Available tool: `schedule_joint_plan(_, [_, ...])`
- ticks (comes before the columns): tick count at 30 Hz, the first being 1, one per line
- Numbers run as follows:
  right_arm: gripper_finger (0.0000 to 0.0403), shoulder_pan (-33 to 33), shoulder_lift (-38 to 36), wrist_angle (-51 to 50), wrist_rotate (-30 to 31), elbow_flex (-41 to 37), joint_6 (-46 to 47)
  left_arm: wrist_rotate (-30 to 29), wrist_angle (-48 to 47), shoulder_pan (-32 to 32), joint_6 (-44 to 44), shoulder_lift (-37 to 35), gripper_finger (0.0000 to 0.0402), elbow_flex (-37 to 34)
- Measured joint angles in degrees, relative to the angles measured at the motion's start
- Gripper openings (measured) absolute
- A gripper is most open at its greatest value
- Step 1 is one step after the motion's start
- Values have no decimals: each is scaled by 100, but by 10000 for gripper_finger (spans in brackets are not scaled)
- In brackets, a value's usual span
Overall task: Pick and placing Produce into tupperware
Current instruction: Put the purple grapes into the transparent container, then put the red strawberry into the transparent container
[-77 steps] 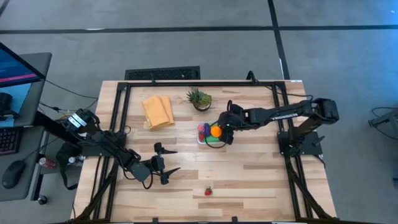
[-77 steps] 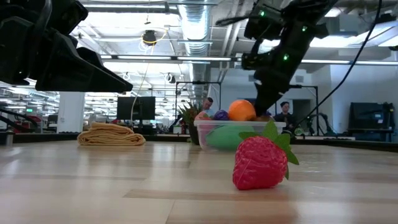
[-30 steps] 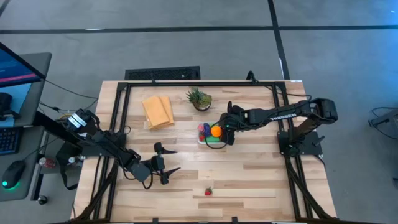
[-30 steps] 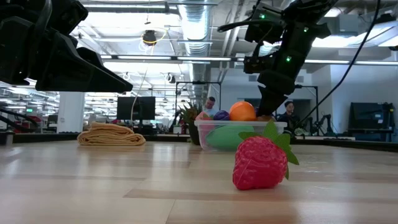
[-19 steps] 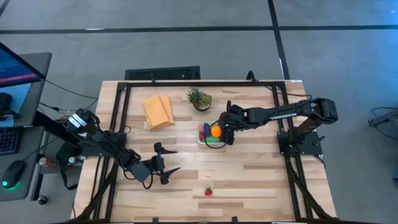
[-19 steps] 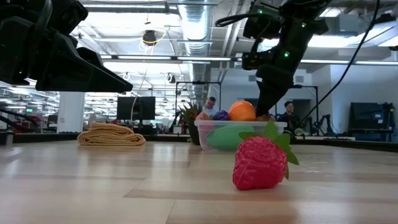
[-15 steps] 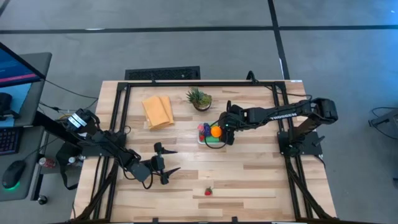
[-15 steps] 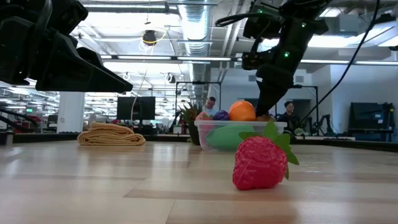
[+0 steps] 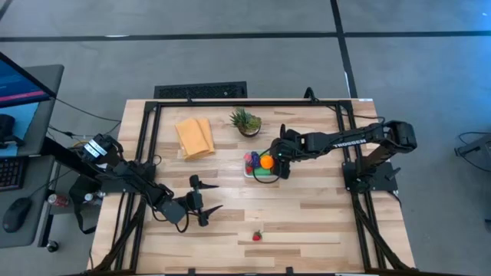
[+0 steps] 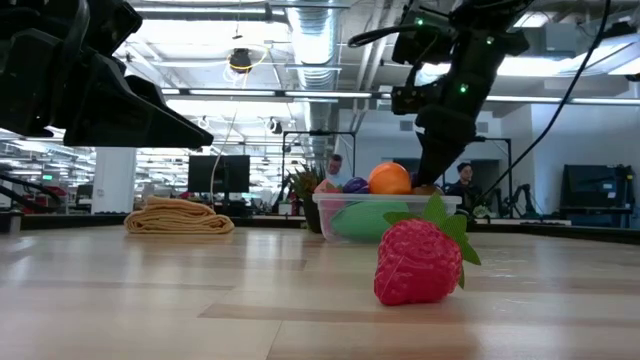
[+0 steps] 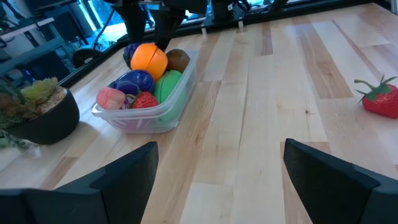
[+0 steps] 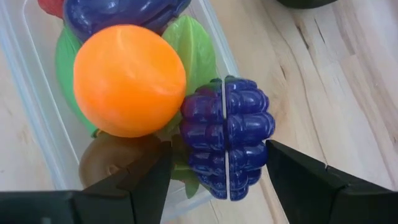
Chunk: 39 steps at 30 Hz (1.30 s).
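Observation:
The clear tupperware [image 9: 248, 173] sits mid-table, filled with toy produce: an orange [image 12: 127, 78], green pieces, a brown one, a pink one and a small red one. My right gripper [image 12: 219, 186] is open and points down over the tupperware's right end. A purple grape cluster [image 12: 227, 137] lies between its fingers, on a green piece at the container's rim. One red strawberry [image 9: 257, 235] lies alone on the wood near the near edge. My left gripper [image 9: 203, 204] hovers open over the near-left part of the table, away from everything. My right gripper comes from above with a finger on either side of the purple grape cluster [image 12: 249, 155]. One finger [image 12: 292, 171] stands right against the cluster's side, and the other [image 12: 146, 177] is a small gap away. Whether it touches the cluster, I cannot tell.
A spiky green plant in a black pot [image 9: 246, 123] stands just beyond the tupperware. A folded yellow-orange cloth [image 9: 195, 136] lies toward the far left. Dark frame rails [image 9: 150, 130] run along the table's sides. Bare wood lies between the tupperware and the strawberry.
My right gripper has swayed slightly toward the table's left and back over the tupperware, staying at the same height. The produce, the strawberry and my left arm have kept still.

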Motion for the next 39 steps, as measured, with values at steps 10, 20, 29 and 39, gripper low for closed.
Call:
schedule_joint_plan(10, [251, 1, 0, -54, -164, 103, 12, -8, -2, 0, 0, 0, 336, 0])
schedule_joint_plan(20, [251, 4, -2, -441, -171, 450, -26, -8, -2, -1, 0, 0, 336, 0])
schedule_joint_plan(29, [251, 104, -2, -734, -173, 676, -26, -8, -2, -2, -2, 0, 336, 0])
schedule_joint_plan(39, [251, 265, -2, -986, -171, 894, -15, -8, -2, -2, -2, 0, 336, 0])
